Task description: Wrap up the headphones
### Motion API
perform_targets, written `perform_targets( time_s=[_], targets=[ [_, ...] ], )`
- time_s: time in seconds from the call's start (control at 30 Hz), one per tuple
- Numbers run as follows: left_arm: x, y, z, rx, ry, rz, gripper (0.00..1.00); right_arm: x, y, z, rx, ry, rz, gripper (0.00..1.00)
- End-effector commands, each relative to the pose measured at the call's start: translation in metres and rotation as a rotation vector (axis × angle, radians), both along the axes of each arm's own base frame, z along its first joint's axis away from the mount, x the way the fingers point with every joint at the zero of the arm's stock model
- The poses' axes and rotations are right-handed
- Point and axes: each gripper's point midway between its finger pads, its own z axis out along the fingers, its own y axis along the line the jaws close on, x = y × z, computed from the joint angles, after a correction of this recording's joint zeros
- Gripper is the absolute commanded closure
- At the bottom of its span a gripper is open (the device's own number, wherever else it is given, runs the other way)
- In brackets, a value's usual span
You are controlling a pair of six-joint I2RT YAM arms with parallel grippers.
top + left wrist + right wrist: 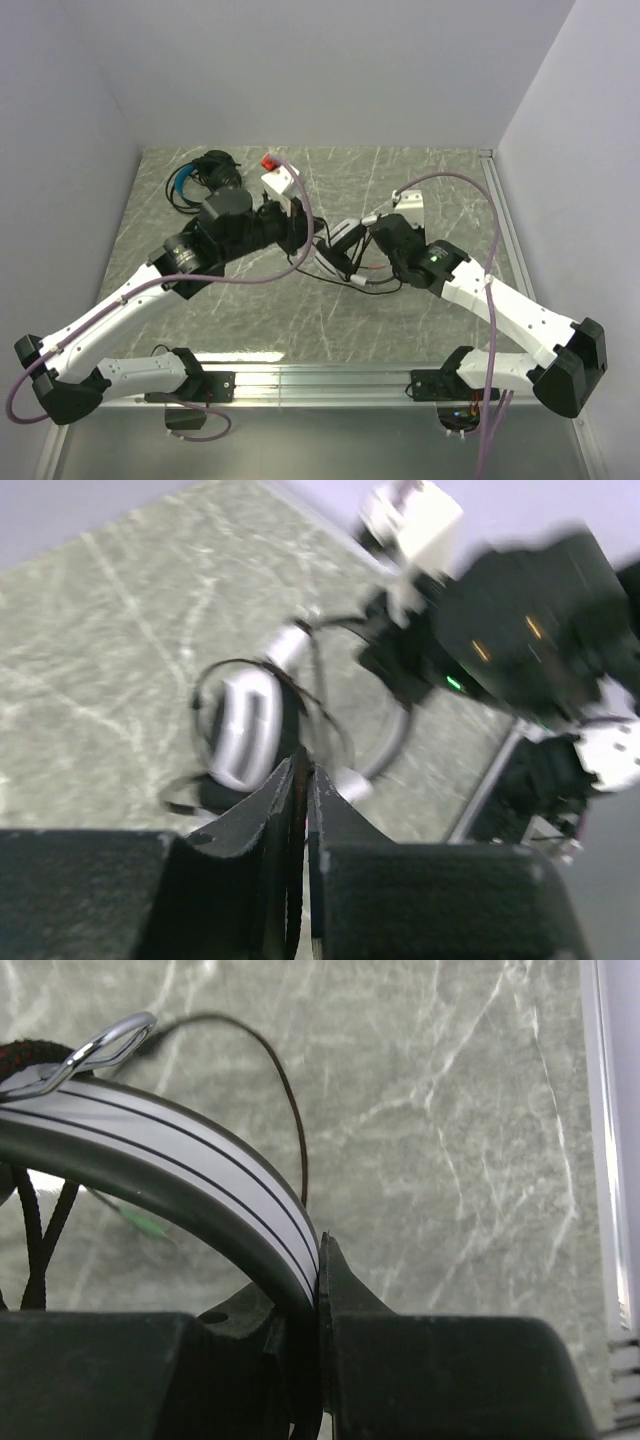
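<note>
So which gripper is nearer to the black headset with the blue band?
Left. The left gripper sits right of the black headset; the right gripper is farther right, its fingers clamping the white headset.

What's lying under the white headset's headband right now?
Grey marbled tabletop and a thin black cable loop. The white striped plastic headband, pinched in the right end effector, covers the rest.

The white-and-black left arm (110, 330) and right arm (510, 310) reach inward, wrists nearly meeting. The black left gripper (302, 772) has its jaws almost closed. The black right gripper (318, 1255) pinches the white headband (180, 1145).
</note>
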Motion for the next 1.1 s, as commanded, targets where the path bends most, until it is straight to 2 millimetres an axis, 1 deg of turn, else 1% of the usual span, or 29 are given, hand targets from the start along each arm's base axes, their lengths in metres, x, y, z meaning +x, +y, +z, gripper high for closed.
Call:
perform_targets(
  time_s=[0.0,0.07,0.13,0.2,0.27,0.3,0.4,0.43,0.47,0.53,0.57,0.6,0.7,0.83,0.87,0.9,0.93,0.97,1.0,1.03,1.07],
  targets=[
    [0.009,0.005,0.024,0.013,-0.044,-0.01,0.85,-0.004,-0.004,0.021,0.057,-0.092,-0.045,1.0],
    [0.017,0.007,0.018,0.046,-0.032,0.024,0.86,-0.007,-0.004,0.022,0.064,-0.086,-0.028,1.0],
    [0.02,0.004,0.009,0.073,-0.02,0.023,0.87,-0.012,-0.004,0.029,0.088,-0.089,-0.002,1.0],
    [0.02,0.001,0.004,0.086,-0.013,0.009,0.86,-0.017,-0.01,0.038,0.104,-0.11,-0.009,1.0],
    [0.015,-0.002,0.002,0.088,-0.006,-0.023,0.86,-0.021,-0.014,0.049,0.125,-0.134,-0.018,1.0],
    [0.016,-0.002,0.0,0.088,-0.003,-0.025,0.85,-0.022,-0.016,0.05,0.121,-0.132,-0.02,1.0],
    [0.02,-0.001,0.0,0.091,-0.011,-0.004,0.85,-0.027,-0.013,0.058,0.144,-0.124,0.017,1.0],
    [0.021,0.001,0.0,0.096,-0.014,0.005,0.86,-0.029,-0.005,0.058,0.17,-0.104,0.056,1.0],
    [0.023,0.002,0.004,0.087,-0.027,0.022,0.87,-0.03,-0.002,0.06,0.181,-0.1,0.077,1.0],
    [0.024,0.004,0.009,0.065,-0.051,0.023,0.87,-0.034,0.002,0.059,0.187,-0.076,0.116,1.0],
    [0.021,0.005,0.023,0.023,-0.089,0.014,0.86,-0.035,0.005,0.056,0.184,-0.056,0.127,1.0],
    [0.018,0.005,0.026,0.007,-0.096,-0.003,0.86,-0.038,0.004,0.053,0.172,-0.036,0.135,1.0],
    [0.019,0.008,0.037,-0.007,-0.129,0.0,0.86,-0.041,0.008,0.045,0.161,0.006,0.167,1.0],
    [0.028,0.01,0.036,0.023,-0.149,0.03,0.87,-0.047,0.016,0.041,0.187,0.033,0.22,1.0],
    [0.027,0.009,0.036,0.025,-0.155,0.022,0.87,-0.049,0.018,0.041,0.194,0.039,0.236,1.0],
    [0.026,0.008,0.032,0.024,-0.153,0.009,0.87,-0.05,0.023,0.04,0.208,0.047,0.264,1.0],
    [0.023,0.004,0.042,-0.015,-0.185,-0.015,0.87,-0.051,0.025,0.039,0.211,0.056,0.273,1.0],
    [0.015,0.002,0.046,-0.04,-0.203,-0.053,0.86,-0.052,0.029,0.037,0.213,0.067,0.287,1.0],
    [0.014,0.0,0.043,-0.045,-0.205,-0.065,0.86,-0.052,0.032,0.035,0.215,0.076,0.301,1.0],
    [0.014,-0.002,0.048,-0.062,-0.221,-0.073,0.85,-0.054,0.037,0.033,0.225,0.09,0.322,1.0],
    [0.013,-0.004,0.047,-0.059,-0.226,-0.089,0.85,-0.056,0.042,0.031,0.228,0.101,0.344,1.0]
  ],
)
